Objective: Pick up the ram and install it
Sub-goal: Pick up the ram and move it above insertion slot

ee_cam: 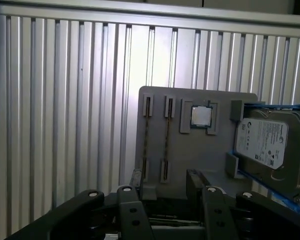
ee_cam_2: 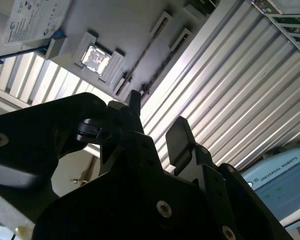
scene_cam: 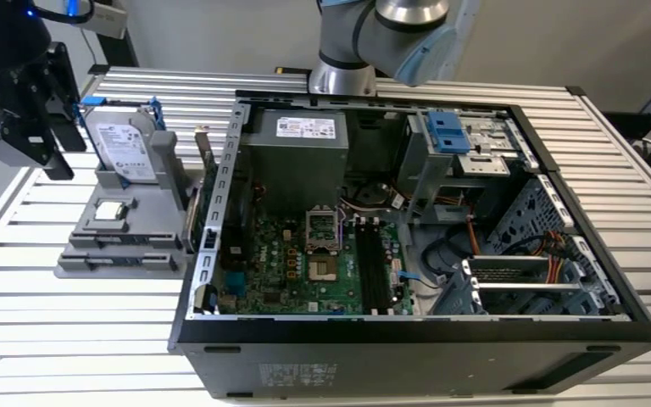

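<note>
Two ram sticks stand on edge in the slots of a grey holder [ee_cam: 190, 150]: one ram stick [ee_cam: 146, 136] and a second [ee_cam: 167, 135] beside it. Both also appear as thin dark lines in the second wrist view, the ram [ee_cam_2: 146, 52] next to its twin [ee_cam_2: 165, 62]. My gripper [ee_cam: 165, 176] hovers short of the holder with its black fingers [ee_cam: 194, 181] spread apart and nothing between them. In the exterior view the gripper [scene_cam: 54, 157] hangs off the holder's left side, above the slatted table.
The holder [scene_cam: 122, 229] also carries a silver-labelled hard drive [scene_cam: 122, 144] with blue brackets and a small square processor [scene_cam: 108, 211]. At the exterior view's right lies the open computer case [scene_cam: 416, 331] with its motherboard and black memory slots [scene_cam: 376, 271]. The arm's base stands behind the case.
</note>
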Available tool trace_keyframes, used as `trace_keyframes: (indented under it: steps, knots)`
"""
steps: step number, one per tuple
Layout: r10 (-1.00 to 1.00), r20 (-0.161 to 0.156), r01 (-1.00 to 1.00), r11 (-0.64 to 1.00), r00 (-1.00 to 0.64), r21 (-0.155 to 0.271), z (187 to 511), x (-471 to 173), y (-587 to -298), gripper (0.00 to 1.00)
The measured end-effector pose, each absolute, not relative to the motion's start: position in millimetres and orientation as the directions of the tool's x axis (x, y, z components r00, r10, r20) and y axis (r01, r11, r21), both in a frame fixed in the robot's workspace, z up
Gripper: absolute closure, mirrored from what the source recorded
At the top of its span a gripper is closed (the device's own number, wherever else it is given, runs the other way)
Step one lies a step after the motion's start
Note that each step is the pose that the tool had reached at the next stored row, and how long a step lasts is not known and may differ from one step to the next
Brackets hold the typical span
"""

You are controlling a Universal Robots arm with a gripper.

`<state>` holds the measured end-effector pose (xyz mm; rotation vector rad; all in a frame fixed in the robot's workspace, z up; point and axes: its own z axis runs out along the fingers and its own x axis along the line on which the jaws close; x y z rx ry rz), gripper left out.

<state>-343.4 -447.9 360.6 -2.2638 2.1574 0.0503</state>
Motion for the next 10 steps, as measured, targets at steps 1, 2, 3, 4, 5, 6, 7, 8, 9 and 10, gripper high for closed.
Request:
trace_keyframes:
  steps: [1, 2, 3, 4, 5, 6, 7, 8, 9, 10]
  knots:
    - [-0.998, -0.033, -0.999, -0.048, 0.048, 0.012, 359, -343, -448, 0.0]
    - [-0.998, -0.033, -0.999, -0.048, 0.048, 0.012, 358, -343, -448, 0.0]
    - [-0.998, -0.033, -0.999, -0.048, 0.048, 0.012, 357, -343, -448, 0.0]
    - [-0.998, -0.033, -0.999, -0.048, 0.048, 0.012, 356, -343, -448, 0.0]
    - [-0.998, -0.033, -0.999, -0.048, 0.048, 0.012, 354, -343, -448, 0.0]
    - [-0.998, -0.033, -0.999, -0.048, 0.048, 0.012, 353, -343, -448, 0.0]
    - [-0.998, -0.033, -0.999, -0.048, 0.048, 0.012, 352, -343, -448, 0.0]
    - [-0.998, -0.033, -0.999, -0.048, 0.048, 0.012, 351, -343, -448, 0.0]
    - [-0.998, -0.033, -0.999, -0.048, 0.048, 0.012, 350, -343, -448, 0.0]
    - [-0.998, -0.033, -0.999, -0.048, 0.048, 0.012, 349, -343, -448, 0.0]
